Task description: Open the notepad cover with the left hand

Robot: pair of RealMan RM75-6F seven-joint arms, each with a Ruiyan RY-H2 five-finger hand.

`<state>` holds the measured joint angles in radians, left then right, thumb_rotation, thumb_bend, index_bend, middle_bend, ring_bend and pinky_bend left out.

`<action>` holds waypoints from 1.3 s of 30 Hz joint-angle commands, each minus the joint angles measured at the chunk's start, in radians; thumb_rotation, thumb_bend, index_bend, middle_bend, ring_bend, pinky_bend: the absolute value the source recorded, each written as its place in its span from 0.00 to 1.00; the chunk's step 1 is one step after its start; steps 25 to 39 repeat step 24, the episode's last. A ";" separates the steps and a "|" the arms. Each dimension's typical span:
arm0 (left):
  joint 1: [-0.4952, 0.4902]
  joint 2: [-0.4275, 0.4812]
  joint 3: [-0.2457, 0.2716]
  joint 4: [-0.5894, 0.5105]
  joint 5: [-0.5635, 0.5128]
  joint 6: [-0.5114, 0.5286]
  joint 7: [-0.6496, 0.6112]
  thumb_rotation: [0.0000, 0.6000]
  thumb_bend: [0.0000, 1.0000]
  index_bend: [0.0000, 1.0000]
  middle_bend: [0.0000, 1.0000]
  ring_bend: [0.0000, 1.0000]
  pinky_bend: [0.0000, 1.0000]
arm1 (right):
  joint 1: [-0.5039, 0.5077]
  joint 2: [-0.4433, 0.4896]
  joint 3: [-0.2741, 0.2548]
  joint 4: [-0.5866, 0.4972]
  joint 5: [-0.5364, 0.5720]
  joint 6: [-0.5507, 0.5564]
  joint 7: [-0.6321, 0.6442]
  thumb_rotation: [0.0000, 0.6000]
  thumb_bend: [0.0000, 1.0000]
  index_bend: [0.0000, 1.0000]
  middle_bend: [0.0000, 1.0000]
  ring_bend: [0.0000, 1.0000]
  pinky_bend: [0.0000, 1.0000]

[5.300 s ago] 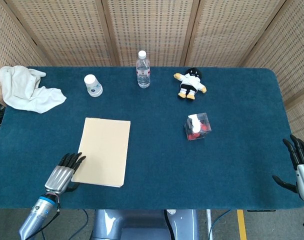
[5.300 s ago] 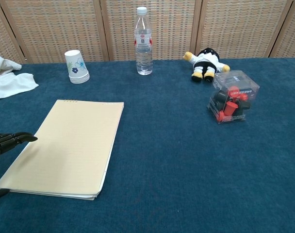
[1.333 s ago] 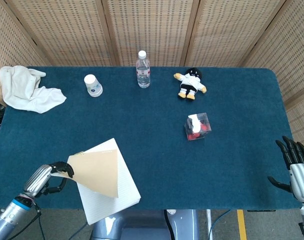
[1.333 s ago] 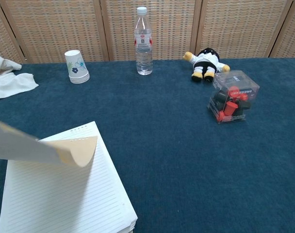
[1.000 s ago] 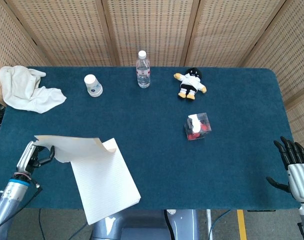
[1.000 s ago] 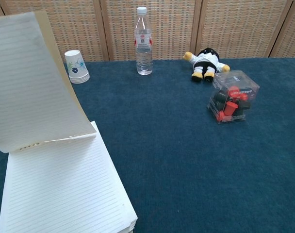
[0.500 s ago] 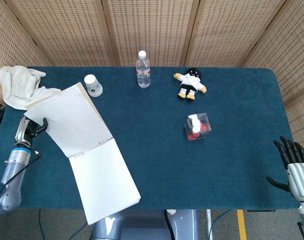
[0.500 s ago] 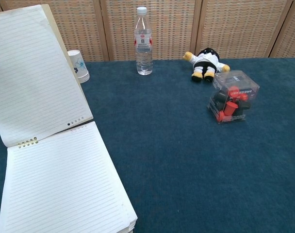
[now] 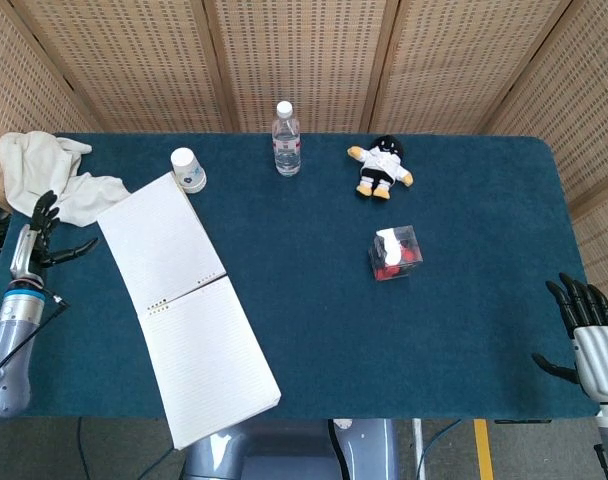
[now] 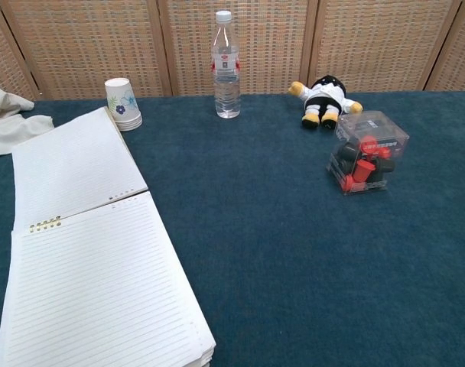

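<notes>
Notepad (image 9: 189, 310) lies open on the blue worktop (image 9: 464, 220), lined pages up, near corner hanging over the front edge. Notepad cover (image 9: 156, 237) is flipped back flat beyond the binding, its far corner just beside the paper cups (image 9: 188, 168) and its left edge close to the white cloth (image 9: 44, 175).

Your left hand (image 9: 36, 240) sits left of the cover, apart from it, fingers (image 9: 46, 205) spread and holding nothing. Chest view doesn't show it.

Your right hand (image 9: 587, 335) is far right of the notepad, at the worktop's right edge, fingers apart and empty.

Also beyond the notepad: water bottle (image 9: 286, 138) upright at the back, plush toy (image 9: 381, 166) to its right, clear plastic box (image 9: 395, 252) with red and black pieces nearer the front.
</notes>
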<state>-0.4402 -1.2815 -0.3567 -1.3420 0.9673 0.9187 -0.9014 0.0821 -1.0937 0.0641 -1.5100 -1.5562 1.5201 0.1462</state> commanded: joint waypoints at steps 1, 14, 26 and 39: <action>0.062 0.054 0.004 -0.037 0.100 0.097 0.005 1.00 0.01 0.00 0.00 0.00 0.00 | -0.001 0.001 0.000 -0.002 -0.002 0.005 0.000 1.00 0.00 0.00 0.00 0.00 0.00; 0.276 0.198 0.207 -0.296 0.462 0.546 0.545 1.00 0.00 0.00 0.00 0.00 0.00 | -0.005 0.001 0.002 0.000 -0.010 0.020 0.001 1.00 0.00 0.00 0.00 0.00 0.00; 0.353 0.232 0.316 -0.437 0.529 0.603 0.899 1.00 0.00 0.00 0.00 0.00 0.00 | -0.007 0.005 0.003 0.001 -0.011 0.026 0.013 1.00 0.00 0.00 0.00 0.00 0.00; 0.353 0.232 0.316 -0.437 0.529 0.603 0.899 1.00 0.00 0.00 0.00 0.00 0.00 | -0.007 0.005 0.003 0.001 -0.011 0.026 0.013 1.00 0.00 0.00 0.00 0.00 0.00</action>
